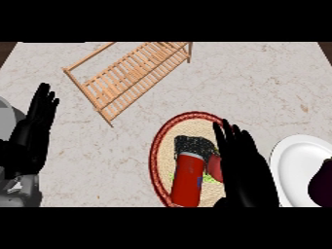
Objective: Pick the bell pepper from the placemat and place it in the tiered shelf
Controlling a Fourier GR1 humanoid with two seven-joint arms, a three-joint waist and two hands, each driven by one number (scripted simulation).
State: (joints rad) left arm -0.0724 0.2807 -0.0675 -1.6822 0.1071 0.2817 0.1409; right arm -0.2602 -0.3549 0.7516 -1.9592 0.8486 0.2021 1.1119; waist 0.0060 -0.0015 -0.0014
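- Right hand (pixel 242 168), black, comes up from the lower edge with its fingers straight and close together, pointing up the view; it holds nothing that can be seen.
- Beneath it lies a round woven placemat (pixel 170 127) with a dark red rim; the hand covers the mat's right part.
- On the mat a red bottle-shaped thing (pixel 188 182) with a black speckled cap lies lengthwise; what it is cannot be told for sure.
- Just beside that, a small patch of the red bell pepper (pixel 214 167) shows against the hand's left edge, with a bit of green below; most of it is hidden by the hand, so whether the hand touches it cannot be told.
- Right of the mat, a white plate (pixel 292 160) carries a dark purple eggplant (pixel 326 181); the plate is cut off by the view's right edge.
- Left hand (pixel 33 130) rests open, fingers up, near the left edge, partly over a grey forearm.
- Farther up the marble counter (pixel 269 82) stands the wooden slatted tiered shelf (pixel 129 70), well apart from the mat, set aslant.
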